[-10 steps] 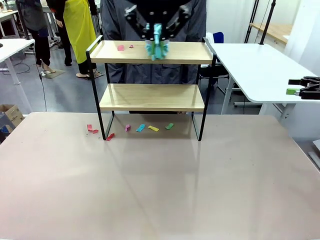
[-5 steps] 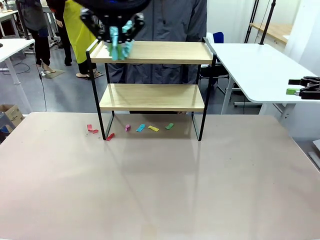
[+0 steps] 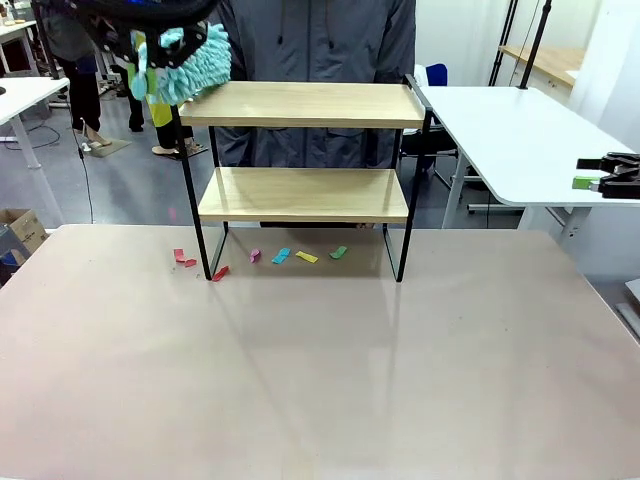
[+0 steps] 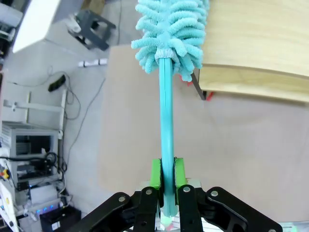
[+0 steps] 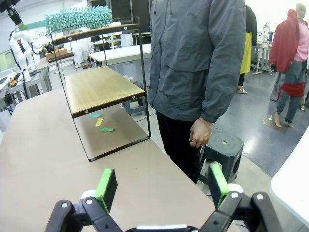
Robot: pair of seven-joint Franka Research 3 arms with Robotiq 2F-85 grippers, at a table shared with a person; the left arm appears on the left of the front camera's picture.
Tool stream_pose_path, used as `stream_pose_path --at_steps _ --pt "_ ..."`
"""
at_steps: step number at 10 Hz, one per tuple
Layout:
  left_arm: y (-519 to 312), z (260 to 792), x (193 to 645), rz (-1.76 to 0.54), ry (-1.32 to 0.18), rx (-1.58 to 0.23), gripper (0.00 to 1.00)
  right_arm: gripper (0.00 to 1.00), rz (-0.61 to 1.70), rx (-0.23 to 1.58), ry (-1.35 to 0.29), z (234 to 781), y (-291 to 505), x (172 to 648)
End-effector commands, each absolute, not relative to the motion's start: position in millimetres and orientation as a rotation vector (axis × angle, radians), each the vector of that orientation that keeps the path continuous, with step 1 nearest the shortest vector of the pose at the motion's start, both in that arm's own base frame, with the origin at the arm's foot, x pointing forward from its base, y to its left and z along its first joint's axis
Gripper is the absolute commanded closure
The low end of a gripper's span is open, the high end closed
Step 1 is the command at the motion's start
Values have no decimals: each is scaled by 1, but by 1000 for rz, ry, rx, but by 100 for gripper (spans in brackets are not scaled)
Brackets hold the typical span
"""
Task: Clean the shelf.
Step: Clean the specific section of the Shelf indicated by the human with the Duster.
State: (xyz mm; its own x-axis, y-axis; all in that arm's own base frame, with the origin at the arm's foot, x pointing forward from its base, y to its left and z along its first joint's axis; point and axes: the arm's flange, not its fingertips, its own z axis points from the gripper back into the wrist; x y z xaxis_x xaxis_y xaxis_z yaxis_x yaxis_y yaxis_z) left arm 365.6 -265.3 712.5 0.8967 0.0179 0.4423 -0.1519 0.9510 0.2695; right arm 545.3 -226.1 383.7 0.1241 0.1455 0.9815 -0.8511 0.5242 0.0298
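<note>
The shelf (image 3: 300, 104) stands at the far middle of the table, two light wooden boards in a thin black frame. My left gripper (image 3: 140, 35) hovers, blurred, just past the top board's left end, shut on the handle of a teal fluffy duster (image 3: 185, 62). In the left wrist view the green pads (image 4: 155, 174) clamp the teal handle, and the duster head (image 4: 171, 29) lies at the corner of the top board (image 4: 260, 43). My right gripper (image 3: 585, 172) rests far right, open. Its pads (image 5: 107, 186) stand wide apart with nothing between them.
Coloured paper scraps (image 3: 281, 256) lie on the table under and left of the shelf. A person in a grey jacket (image 3: 310, 40) stands right behind it. A white side table (image 3: 510, 130) is at the right.
The duster swept left along the top board, from its middle to past its left end. The pink scraps on that board's left part no longer show there. The right arm stayed still.
</note>
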Motion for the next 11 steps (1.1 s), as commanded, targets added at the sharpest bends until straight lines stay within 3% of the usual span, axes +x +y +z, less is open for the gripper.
stream_pose_path --at_steps 1,7,11 --pt "-262 727 356 71 -547 307 87 0 832 720 -1240 387 -224 546" --pt "-234 786 337 5 -620 -45 87 0 832 720 -1240 387 -224 546" --pt "-183 820 312 -397 -473 -474 87 0 832 720 -1240 387 -224 546"
